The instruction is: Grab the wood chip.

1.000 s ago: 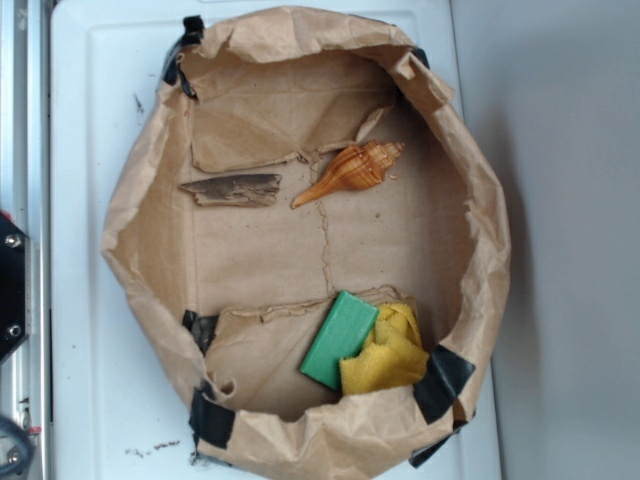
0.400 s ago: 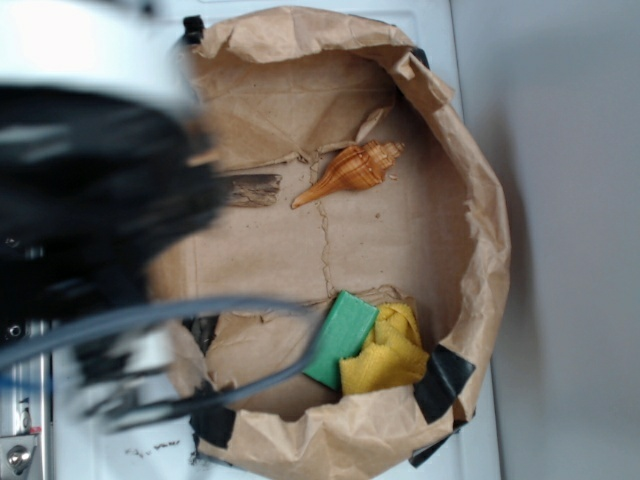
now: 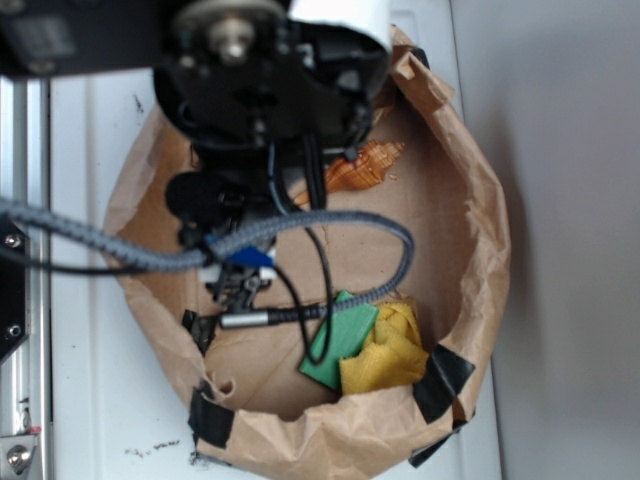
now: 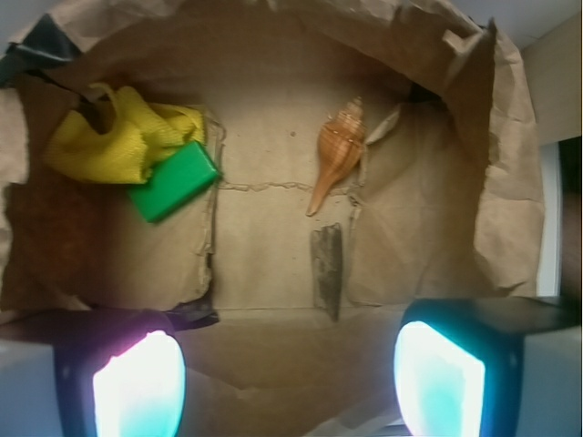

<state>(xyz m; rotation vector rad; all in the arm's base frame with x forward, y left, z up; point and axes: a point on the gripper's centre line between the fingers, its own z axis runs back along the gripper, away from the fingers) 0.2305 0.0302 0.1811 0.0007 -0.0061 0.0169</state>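
In the wrist view the wood chip (image 4: 328,269), a flat grey-brown sliver, lies lengthwise on the brown paper floor, just below the orange seashell (image 4: 339,150). My gripper (image 4: 290,382) is open above the bag's near wall. Its glowing pads (image 4: 137,387) stand wide apart with only paper between them. The chip lies ahead of the gap, closer to the right pad. In the exterior view my arm (image 3: 260,90) hangs over the bag's left half and hides the chip. Only the shell (image 3: 368,165) peeks out beside it.
A green block (image 3: 335,345) and a yellow cloth (image 3: 392,350) lie together in the bag's corner, also seen as block (image 4: 173,182) and cloth (image 4: 123,137). The crumpled paper bag wall (image 3: 490,230) rings everything. Cables (image 3: 330,225) loop over the floor.
The arm has swept in from the left and now sits over the bag's left half, covering the wood chip in the exterior view. The objects have not moved.
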